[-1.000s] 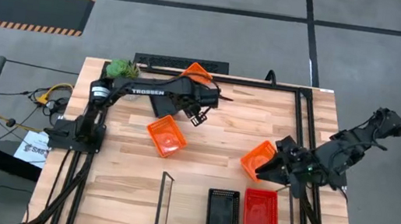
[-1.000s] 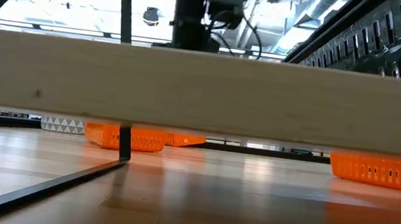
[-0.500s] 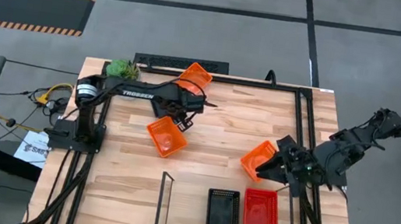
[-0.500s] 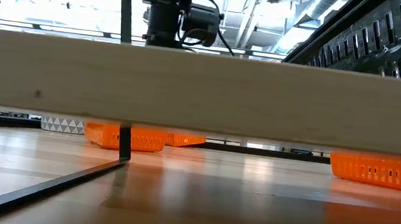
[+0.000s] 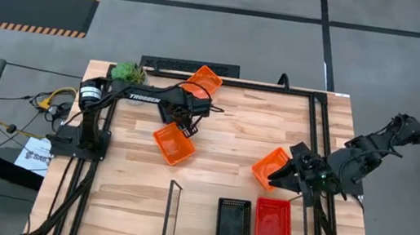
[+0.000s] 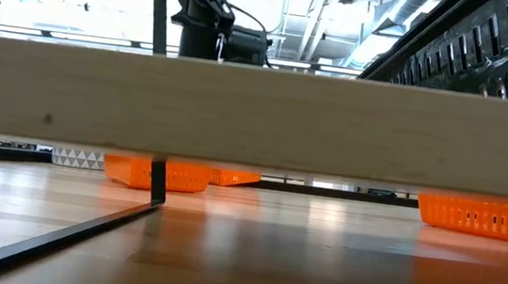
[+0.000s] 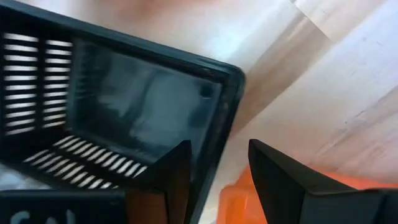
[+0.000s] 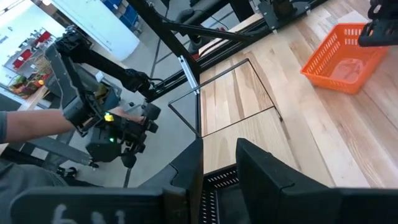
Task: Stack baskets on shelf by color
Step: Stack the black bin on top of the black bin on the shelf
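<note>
1. The left claw (image 7: 217,152) is above the far left part of the counter (image 5: 233,129). It is partly open at the rim of a black basket (image 7: 124,106): one finger is inside the wall and the other outside.
2. An orange basket (image 5: 204,76) lies at the far edge of the counter, just beside this arm. It is turned at an angle.
3. A second orange basket (image 5: 173,144) stands on the counter near the left claw, on the side towards the shelf. It is also turned at an angle.
4. The shelf (image 5: 195,223) is at the near edge of the counter. Its left part is bare wood.
5. On the shelf stands another black basket (image 5: 234,222), and a red basket (image 5: 272,223) stands just beside it on the right.
6. A third orange basket (image 5: 271,167) is on the counter, behind the red one and tilted.
7. The right claw (image 5: 288,176) is at the right side of this third orange basket. It is partly open, but I cannot tell if it holds something.
</note>
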Motion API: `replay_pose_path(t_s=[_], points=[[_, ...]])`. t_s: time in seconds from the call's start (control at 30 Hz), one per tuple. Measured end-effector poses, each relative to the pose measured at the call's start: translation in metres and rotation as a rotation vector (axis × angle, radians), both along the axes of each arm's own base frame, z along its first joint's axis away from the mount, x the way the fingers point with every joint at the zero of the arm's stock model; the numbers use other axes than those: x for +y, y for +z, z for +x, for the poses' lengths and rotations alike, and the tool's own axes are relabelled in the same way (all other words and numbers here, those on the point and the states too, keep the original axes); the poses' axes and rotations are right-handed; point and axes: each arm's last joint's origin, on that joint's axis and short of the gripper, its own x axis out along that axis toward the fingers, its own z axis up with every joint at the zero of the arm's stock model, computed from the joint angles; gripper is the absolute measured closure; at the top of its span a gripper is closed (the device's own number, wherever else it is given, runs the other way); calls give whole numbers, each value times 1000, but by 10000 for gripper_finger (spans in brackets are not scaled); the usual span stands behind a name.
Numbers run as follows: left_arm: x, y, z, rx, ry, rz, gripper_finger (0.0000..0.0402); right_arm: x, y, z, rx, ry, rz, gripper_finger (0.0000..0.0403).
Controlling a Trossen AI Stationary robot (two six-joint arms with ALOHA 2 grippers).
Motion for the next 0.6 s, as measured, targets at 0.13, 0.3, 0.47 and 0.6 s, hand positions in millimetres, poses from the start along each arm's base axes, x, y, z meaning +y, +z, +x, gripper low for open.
replay_pose_path(t_s=[0.13, 0.3, 0.47, 0.6], points=[[-2, -11, -2, 3, -40, -14, 254, 0, 0, 0, 0, 0, 0, 285], [-2, -15, -4, 1, -44, -13, 297, 0, 0, 0, -1, -4, -1, 285], [-2, -15, -3, 4, -59, -12, 389, -1, 0, 0, -6, -26, -7, 285], [-5, -10, -2, 14, -56, -15, 399, -1, 0, 0, -5, -28, -6, 285]])
